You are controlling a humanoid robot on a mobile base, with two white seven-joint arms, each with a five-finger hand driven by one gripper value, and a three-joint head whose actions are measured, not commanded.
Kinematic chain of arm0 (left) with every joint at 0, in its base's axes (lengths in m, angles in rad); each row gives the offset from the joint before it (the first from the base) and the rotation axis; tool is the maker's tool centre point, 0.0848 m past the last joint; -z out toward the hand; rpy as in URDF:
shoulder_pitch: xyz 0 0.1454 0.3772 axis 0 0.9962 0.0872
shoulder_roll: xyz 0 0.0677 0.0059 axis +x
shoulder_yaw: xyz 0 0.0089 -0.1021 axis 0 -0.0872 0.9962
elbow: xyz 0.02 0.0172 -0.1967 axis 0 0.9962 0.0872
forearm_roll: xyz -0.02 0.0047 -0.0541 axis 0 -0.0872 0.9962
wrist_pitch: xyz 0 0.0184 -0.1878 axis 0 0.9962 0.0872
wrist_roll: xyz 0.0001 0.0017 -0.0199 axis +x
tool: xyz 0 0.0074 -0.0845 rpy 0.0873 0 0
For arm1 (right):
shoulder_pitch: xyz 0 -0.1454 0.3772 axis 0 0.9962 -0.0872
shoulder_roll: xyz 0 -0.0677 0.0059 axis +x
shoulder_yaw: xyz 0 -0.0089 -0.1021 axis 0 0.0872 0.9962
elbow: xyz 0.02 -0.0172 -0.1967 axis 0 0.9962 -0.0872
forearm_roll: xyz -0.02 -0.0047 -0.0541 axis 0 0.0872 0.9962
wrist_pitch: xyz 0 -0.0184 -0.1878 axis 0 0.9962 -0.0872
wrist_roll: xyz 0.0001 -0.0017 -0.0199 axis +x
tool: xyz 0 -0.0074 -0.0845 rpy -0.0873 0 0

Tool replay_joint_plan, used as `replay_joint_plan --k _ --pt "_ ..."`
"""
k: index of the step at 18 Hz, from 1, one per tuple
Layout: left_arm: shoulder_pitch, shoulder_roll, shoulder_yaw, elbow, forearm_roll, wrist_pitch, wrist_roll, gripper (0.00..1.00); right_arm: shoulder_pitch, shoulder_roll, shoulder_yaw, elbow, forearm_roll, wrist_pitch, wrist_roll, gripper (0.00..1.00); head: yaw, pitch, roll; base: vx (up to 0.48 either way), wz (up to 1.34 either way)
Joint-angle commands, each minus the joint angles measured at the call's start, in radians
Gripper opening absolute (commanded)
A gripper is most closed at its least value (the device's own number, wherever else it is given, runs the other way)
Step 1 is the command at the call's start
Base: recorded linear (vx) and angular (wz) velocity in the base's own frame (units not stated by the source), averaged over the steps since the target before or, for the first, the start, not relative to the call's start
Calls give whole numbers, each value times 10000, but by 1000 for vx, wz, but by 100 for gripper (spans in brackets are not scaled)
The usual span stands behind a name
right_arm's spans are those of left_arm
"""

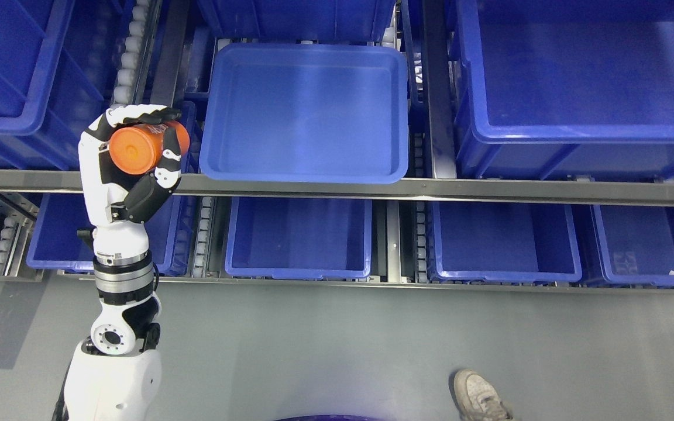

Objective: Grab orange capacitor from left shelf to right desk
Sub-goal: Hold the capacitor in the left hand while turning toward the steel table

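Left hand raised in front of the shelf rail, arm entering from the lower left and rising nearly straight up. Fingers curled over the top of the orange capacitor, thumb pressed up against its underside, so a firm wrap around the cylinder. Capacitor lying sideways in the grip, flat round end facing the camera, clear of any bin. Hand held just left of the tray, a shallow blue one sitting tilted on the upper shelf level, nothing visible inside. Large blue bins to either side on that level: one at upper left, one at upper right, plus another partly cut off at the top edge. White rollers running along the track between the left bin and the tray. Below the rail, a row of smaller blue bins: one behind the wrist, one at centre, one right of centre, one at far right; something pale and tiny in the far right one, possibly a scrap or label, too small to tell. Grey floor across the bottom. A person's shoe at the lower right, well apart from the arm. Right arm out of view.
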Motion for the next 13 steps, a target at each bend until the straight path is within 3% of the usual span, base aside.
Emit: replay_joint_plan --k 1,9,13 --pt "-28 12 294 -81 0 10 -3 2 196 -175 -169 -174 31 0 7 100 0 0 0 -177 -105" --pt "-58 -34 156 -81 0 10 -3 2 196 -175 -169 -174 31 0 7 100 0 0 0 -196 -318" --pt "3 27 -747 -81 0 10 -3 2 196 -175 -169 -174 31 0 7 100 0 0 0 -164 -521"
